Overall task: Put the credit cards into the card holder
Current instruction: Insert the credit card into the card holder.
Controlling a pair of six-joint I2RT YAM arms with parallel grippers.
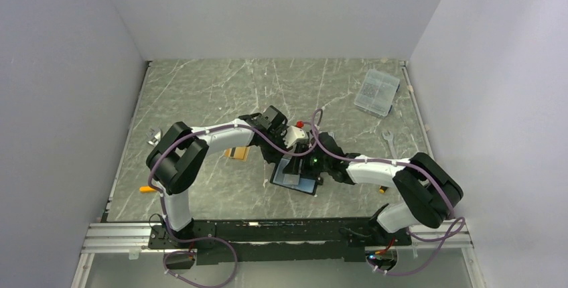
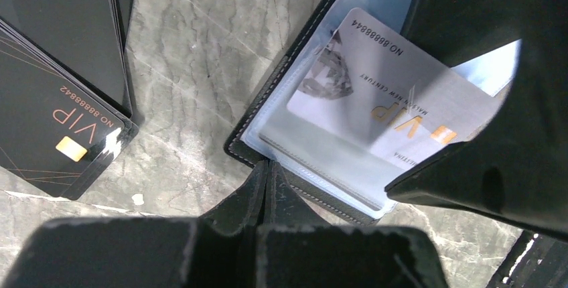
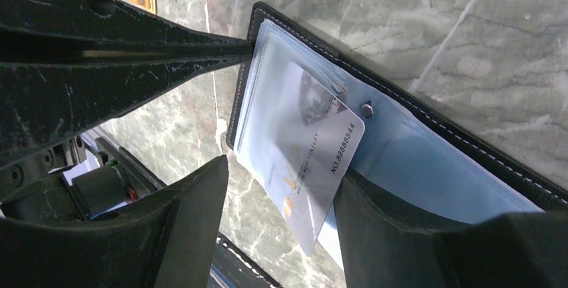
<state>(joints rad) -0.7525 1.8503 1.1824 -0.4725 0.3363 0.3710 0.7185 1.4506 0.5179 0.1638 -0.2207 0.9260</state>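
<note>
Jutting slantwise, silver card (image 3: 315, 161), open card holder (image 3: 415, 161)

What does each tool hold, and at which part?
The left tool pinches the wallet at its edge; the right tool stands open around the silver card, holding nothing.

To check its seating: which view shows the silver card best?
Left wrist: the silver card lies face-on, print readable. Right wrist shows it slanted; top external, only a pale patch in the card holder.

Robot lab cell, white walls (image 1: 281, 7), marble tabletop (image 1: 221, 87)
</note>
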